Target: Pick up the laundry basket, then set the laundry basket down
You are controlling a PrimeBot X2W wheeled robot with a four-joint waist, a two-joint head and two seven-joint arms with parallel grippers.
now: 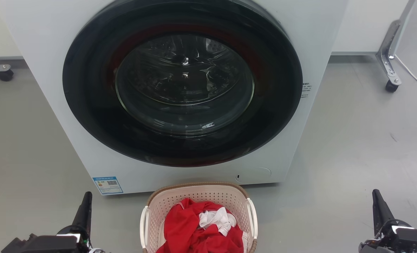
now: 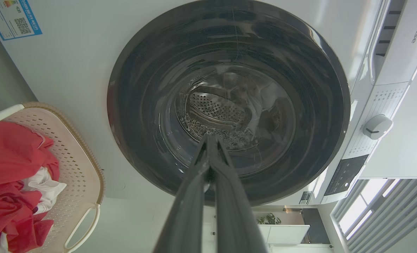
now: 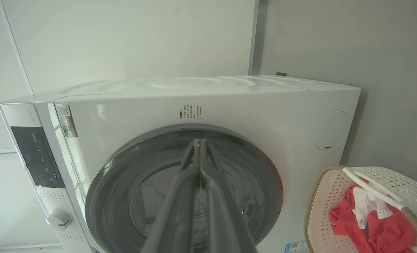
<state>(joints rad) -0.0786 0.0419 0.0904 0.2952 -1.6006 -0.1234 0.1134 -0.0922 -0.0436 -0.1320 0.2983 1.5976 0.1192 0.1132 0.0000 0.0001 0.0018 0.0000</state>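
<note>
Basket (image 1: pixel 194 196) and grippers are apart at this moment. Our left gripper (image 2: pixel 210 140) has its fingers pressed together right to the tips, pinching nothing. Our right gripper (image 3: pixel 198 143) is the same, jaws closed on air. Both point toward the washer (image 1: pixel 194 174), whose round door (image 1: pixel 183 80) lies ahead of the tips.

Between the two pairs of jaws, right of the left pair and left of the right pair, the basket stands upright just before the washer's foot. We judge that it rests on the floor (image 1: pixel 352 147). In the head view it lies nearer the left jaws than the right, touching neither. Its white handles (image 1: pixel 144 225) face outward, one toward each gripper.

Inside it a red garment (image 1: pixel 190 228) is heaped over most of the bottom, with a white piece (image 1: pixel 217 218) bunched on top. The basket's near end is cut off, so we cannot tell how far the heap runs.

We cannot settle which step is in hand. A basket on the floor with both jaws off it fits the moment ahead of a lift, and equally the moment after a set-down and release. So we name no move. We note only that jaws closed like these could take no handle without parting.
</note>
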